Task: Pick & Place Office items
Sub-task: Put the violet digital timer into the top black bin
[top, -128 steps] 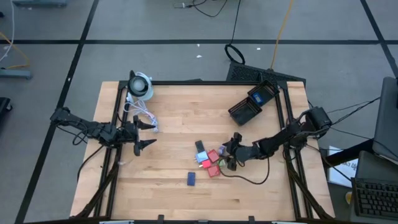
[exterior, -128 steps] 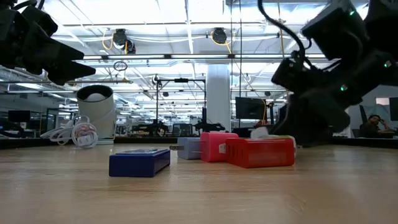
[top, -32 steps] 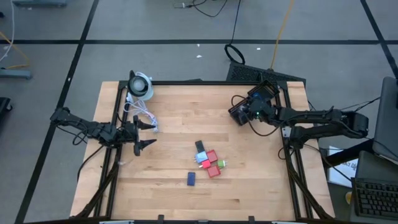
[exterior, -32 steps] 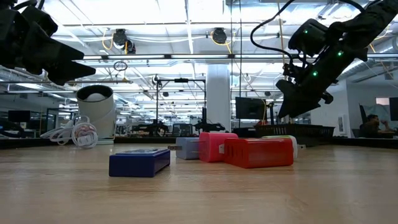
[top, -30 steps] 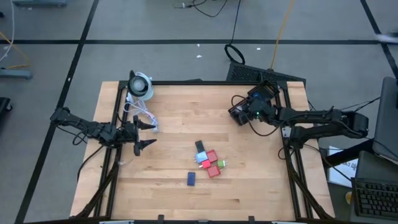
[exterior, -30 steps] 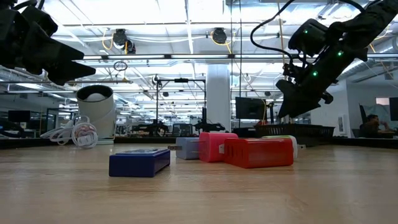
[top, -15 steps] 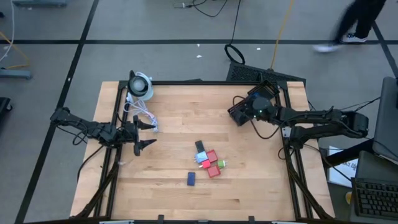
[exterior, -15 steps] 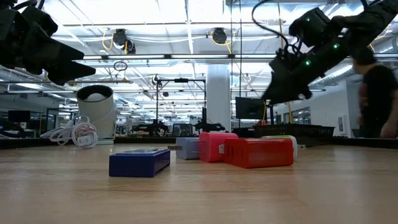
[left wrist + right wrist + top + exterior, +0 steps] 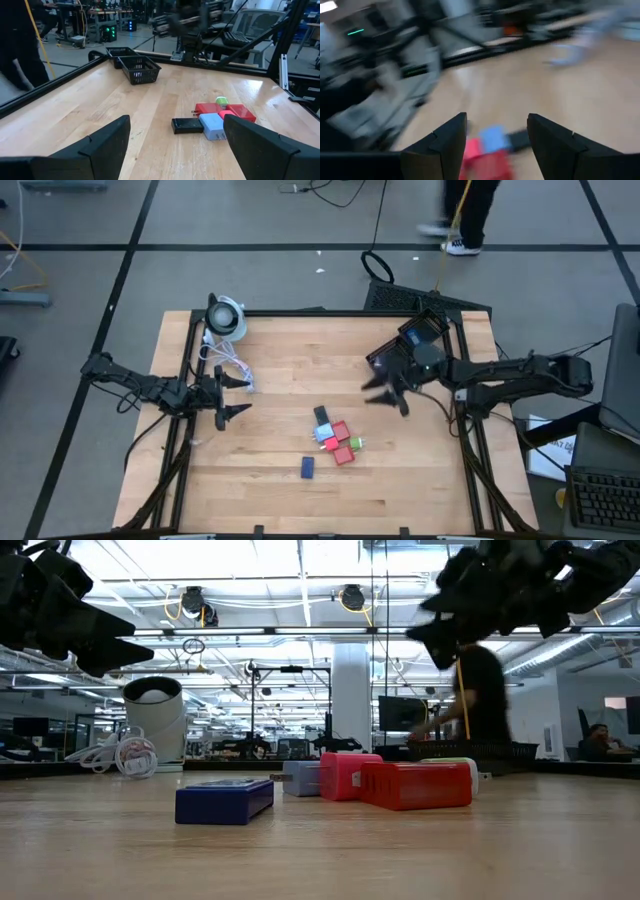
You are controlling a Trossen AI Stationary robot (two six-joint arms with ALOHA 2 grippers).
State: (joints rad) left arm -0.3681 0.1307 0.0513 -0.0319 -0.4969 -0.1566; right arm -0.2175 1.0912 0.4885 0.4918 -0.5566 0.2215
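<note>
The office items lie flat in a loose cluster on the table: a black block (image 9: 322,416), red blocks (image 9: 341,430), a pale lilac block (image 9: 327,439), a green block (image 9: 357,443) and, a little apart, a blue block (image 9: 308,468). In the low view the blue block (image 9: 224,800) lies in front of the red block (image 9: 415,785). My right gripper (image 9: 385,399) is open and blurred, above the table between the baskets and the cluster; its wrist view shows the gripper (image 9: 497,145) open over red and blue blocks. My left gripper (image 9: 240,397) waits open at the table's left.
Two black mesh baskets (image 9: 402,348) stand at the far right of the table, one with a blue thing inside. A round white-and-black device (image 9: 226,318) and a white coiled cable (image 9: 232,366) sit at the far left. A person walks on the floor beyond the table.
My right gripper has left its place above the baskets and swung toward the table's near edge and slightly left, toward the cluster of blocks, moving fast enough to blur. The blocks have stayed where they were. A person has walked across the room behind the table.
</note>
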